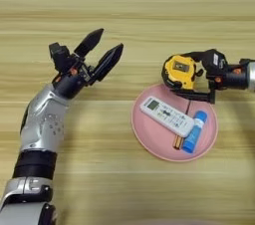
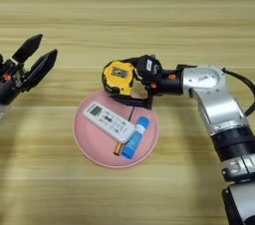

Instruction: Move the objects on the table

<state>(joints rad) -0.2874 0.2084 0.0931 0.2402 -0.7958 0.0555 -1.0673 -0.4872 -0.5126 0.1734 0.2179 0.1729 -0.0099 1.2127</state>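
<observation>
Two arms reached over the table (image 1: pixel 124 15); the right arm stretched leftward, its right gripper (image 2: pixel 130 80) clenched on the tape measure (image 2: pixel 118 76) above the pink plate's (image 2: pixel 89 144) far rim; the left gripper (image 1: pixel 102 55) hovered left, fingers spread, touching nothing; remote (image 1: pixel 167 116), blue tube (image 1: pixel 194 132) and screwdriver (image 1: pixel 178 141) lay on the plate.
</observation>
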